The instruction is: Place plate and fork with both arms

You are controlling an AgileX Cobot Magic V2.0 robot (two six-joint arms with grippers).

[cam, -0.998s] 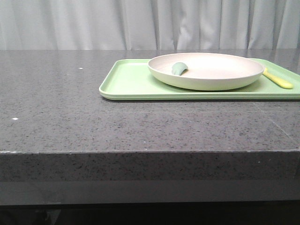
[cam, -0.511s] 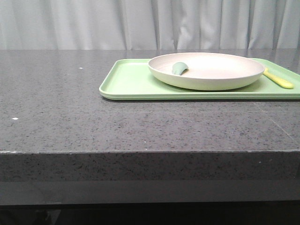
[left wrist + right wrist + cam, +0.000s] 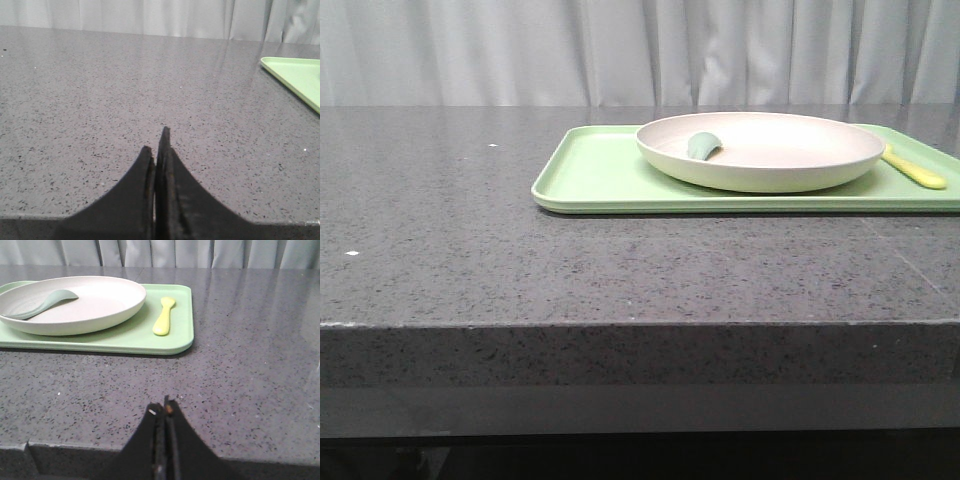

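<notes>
Plate (image 3: pixel 760 150), cream-white, round and shallow, sits on a green tray (image 3: pixel 590 180) toward the counter's (image 3: pixel 520 270) far right; a grey-green spoon (image 3: pixel 702 146) lies inside. Pale yellow fork (image 3: pixel 914 170) rests just beside it. Left gripper (image 3: pixel 157 150) and right gripper (image 3: pixel 163 412) are pressed closed, empty, at the near edge.

Dark speckled stone table (image 3: pixel 470 250) seen front edge on, light-green rectangular tray (image 3: pixel 590 175) laid flat toward its right side — raised rim all round, small grey-green spoon-like piece (image 3: pixel 702 146) (curved, resting in a dish), pale pleated curtain (image 3: pixel 520 50) hung behind.
</notes>
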